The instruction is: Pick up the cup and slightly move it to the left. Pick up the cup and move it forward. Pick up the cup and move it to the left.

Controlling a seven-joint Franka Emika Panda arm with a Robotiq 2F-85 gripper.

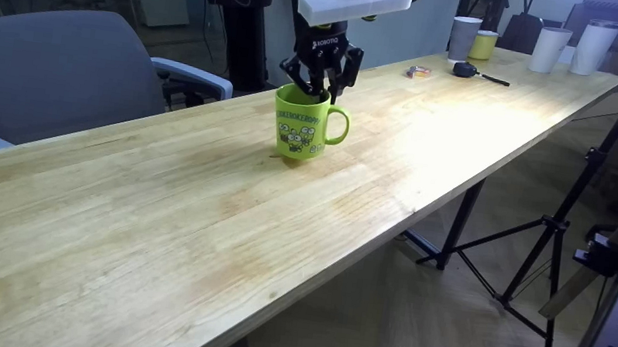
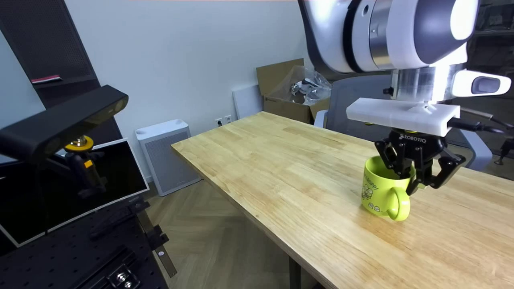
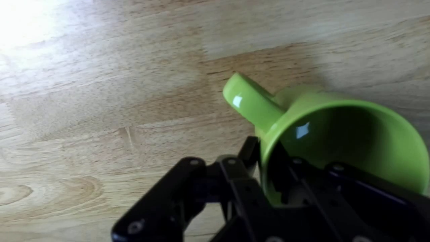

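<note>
Claw [image 1: 327,98], black body: I read "ROBOTIQ", white capitals, in both exterior views. Green cup [image 1: 300,126], side: I make out "KEROPP" within longer line of dark capitals; first letters and final character I cannot confirm.

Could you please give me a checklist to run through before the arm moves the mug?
1. Pincer shut on the mug at its rim: ok, it appears.
2. Inner finger in the mug, outer finger outside: ok.
3. Handle not between the fingers: ok.
4. Mug lifted off the table: cannot tell.
5. Mug empty: cannot tell; its inside is partly shadowed and blocked.
6. White cups apart from the mug: ok, in an exterior view.
</note>
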